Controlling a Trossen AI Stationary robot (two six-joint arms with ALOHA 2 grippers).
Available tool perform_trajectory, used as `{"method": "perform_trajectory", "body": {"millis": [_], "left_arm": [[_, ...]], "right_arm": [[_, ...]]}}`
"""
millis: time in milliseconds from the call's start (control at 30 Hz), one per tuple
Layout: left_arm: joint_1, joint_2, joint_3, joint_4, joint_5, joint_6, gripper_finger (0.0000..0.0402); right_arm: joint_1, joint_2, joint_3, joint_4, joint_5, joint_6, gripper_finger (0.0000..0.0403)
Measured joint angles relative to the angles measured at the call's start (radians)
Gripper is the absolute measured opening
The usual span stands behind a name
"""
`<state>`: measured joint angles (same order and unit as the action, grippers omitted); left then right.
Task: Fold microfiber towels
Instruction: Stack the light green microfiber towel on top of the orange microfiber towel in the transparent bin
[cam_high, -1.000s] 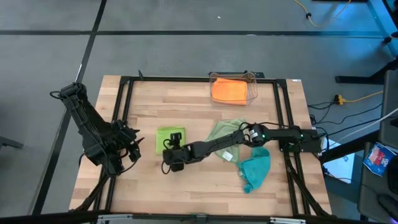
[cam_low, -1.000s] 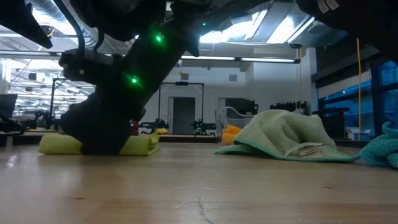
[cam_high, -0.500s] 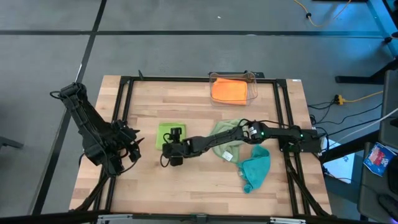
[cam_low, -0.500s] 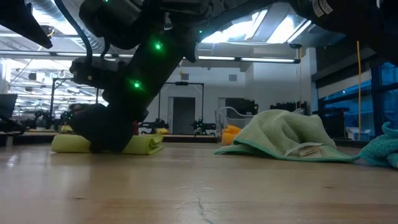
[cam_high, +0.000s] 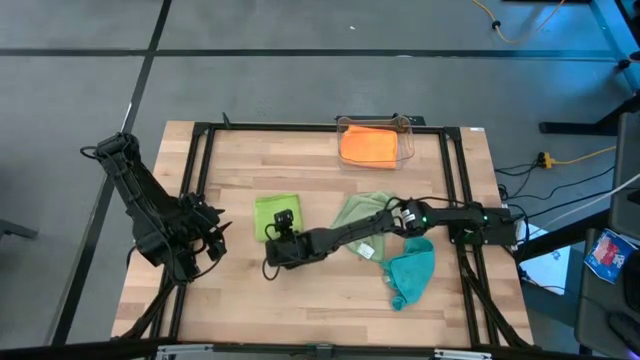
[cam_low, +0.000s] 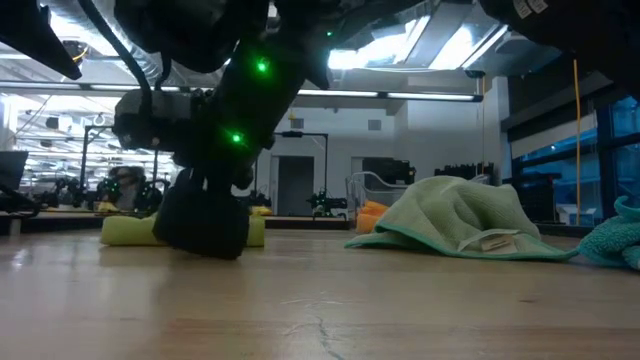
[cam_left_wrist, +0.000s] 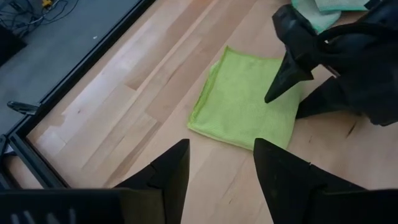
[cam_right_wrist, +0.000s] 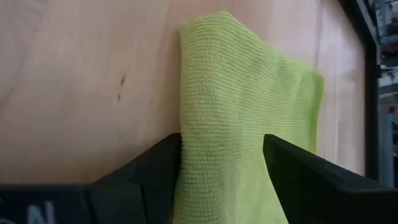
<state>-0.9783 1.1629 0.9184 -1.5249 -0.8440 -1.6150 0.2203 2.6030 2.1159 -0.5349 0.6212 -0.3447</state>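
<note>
A folded lime green towel lies flat on the table left of centre. My right gripper reaches it from the right and stands open over its near part, with the towel running between the fingers. A crumpled pale sage towel with a white tag and a bunched teal towel lie under and beside the right arm. An orange towel sits folded in the clear bin. My left gripper hangs open left of the lime towel, touching nothing. My right gripper comes slanting down from the table's right side onto the lime towel's near part, jaws apart. One fingertip stands on the towel's top. Whether the other finger touches the towel I cannot tell. The towel lies flat on the table.
The clear bin stands at the far edge, right of centre. A black frame runs along the table's left and right sides. Bare wood lies near the front edge and at the far left.
My right gripper has rolled at the wrist and shifted slightly toward the far edge, staying open. The lime towel has slid a little toward the far edge with it, still folded flat.
</note>
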Motion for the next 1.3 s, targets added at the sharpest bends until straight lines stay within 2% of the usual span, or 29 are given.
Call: {"method": "perform_trajectory", "body": {"millis": [67, 167, 233, 333, 367, 533, 700, 833, 900, 1033, 1100, 1200, 1300], "left_arm": [[0.000, 0.000, 0.000, 0.000, 0.000, 0.000, 0.0172], [0.000, 0.000, 0.000, 0.000, 0.000, 0.002, 0.0170], [0.000, 0.000, 0.000, 0.000, 0.000, 0.003, 0.0170], [0.000, 0.000, 0.000, 0.000, 0.000, 0.003, 0.0172], [0.000, 0.000, 0.000, 0.000, 0.001, 0.003, 0.0172], [0.000, 0.000, 0.000, -0.001, 0.003, 0.004, 0.0170], [0.000, 0.000, 0.000, -0.001, 0.024, 0.004, 0.0172], [0.000, 0.000, 0.000, -0.001, 0.024, 0.013, 0.0170], [0.000, 0.000, 0.000, 0.000, 0.024, 0.026, 0.0170], [0.000, 0.000, 0.000, 0.000, 0.024, 0.028, 0.0172], [0.000, 0.000, 0.000, 0.000, 0.024, 0.029, 0.0171], [0.000, 0.000, 0.000, 0.000, 0.024, 0.029, 0.0170], [0.000, 0.000, 0.000, 0.001, 0.024, 0.028, 0.0171]], "right_arm": [[-0.010, -0.002, 0.004, -0.058, -0.024, 0.034, 0.0234], [-0.013, -0.006, 0.005, -0.188, 0.008, 0.032, 0.0234], [-0.016, -0.002, 0.003, -0.149, 0.008, -0.034, 0.0234], [-0.032, 0.008, -0.001, 0.035, -0.019, -0.097, 0.0234], [-0.034, 0.009, -0.001, 0.049, -0.025, -0.097, 0.0234], [-0.030, 0.005, 0.005, -0.122, 0.005, -0.049, 0.0234], [-0.054, 0.023, -0.001, 0.088, -0.034, -0.116, 0.0234], [-0.052, 0.022, 0.007, -0.035, -0.005, -0.031, 0.0234], [-0.053, 0.025, 0.007, -0.082, 0.012, -0.047, 0.0234], [-0.080, 0.039, 0.004, 0.081, -0.039, -0.051, 0.0234], [-0.076, 0.036, 0.005, 0.052, -0.050, 0.001, 0.0234], [-0.064, 0.029, 0.007, -0.032, -0.002, 0.026, 0.0234], [-0.081, 0.038, 0.003, 0.081, -0.019, -0.055, 0.0234]]}}
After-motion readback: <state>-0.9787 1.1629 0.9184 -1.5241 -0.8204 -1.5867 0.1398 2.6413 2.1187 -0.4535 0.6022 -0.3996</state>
